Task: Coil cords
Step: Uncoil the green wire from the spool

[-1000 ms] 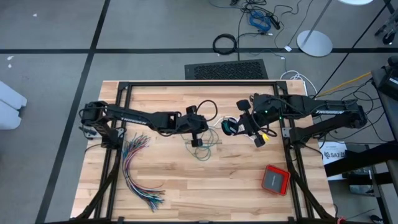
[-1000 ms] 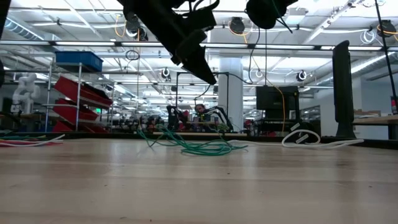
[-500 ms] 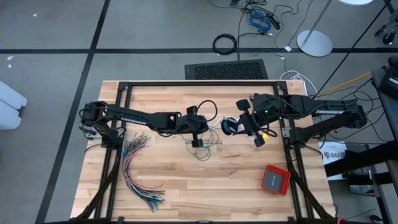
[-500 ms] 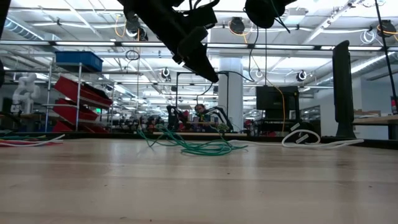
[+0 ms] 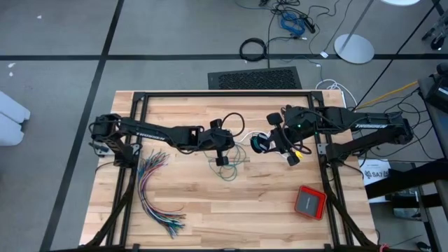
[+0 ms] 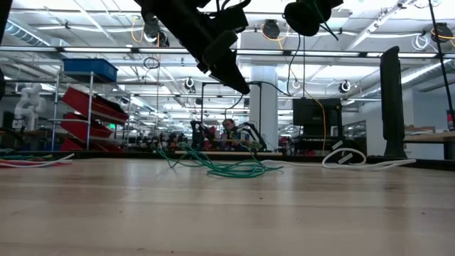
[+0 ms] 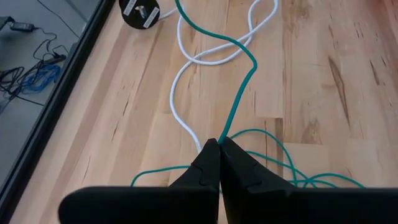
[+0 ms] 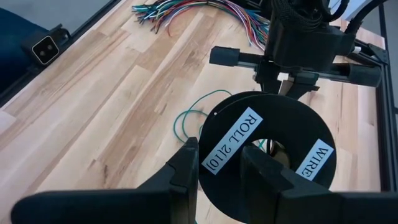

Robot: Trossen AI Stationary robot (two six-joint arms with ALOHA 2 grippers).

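The left gripper (image 7: 219,144) is pressed together, pinching the green cord (image 7: 239,93) at the centre of the high view. The rest of that cord lies in loose loops on the table (image 5: 231,210) just below it. A white cord (image 7: 186,93) crosses it. Right of centre, the right gripper (image 8: 217,163) clamps the rim of a black spool (image 8: 270,165), held above the wood.

Left wrist view: the teal-green cord (image 7: 239,93) vanishes behind the closed jaws, its contact point hidden; the white cord (image 7: 186,118) is cut off at the picture edge; right wrist view: the black spool (image 8: 273,155) hides part of the worktop (image 8: 99,112).
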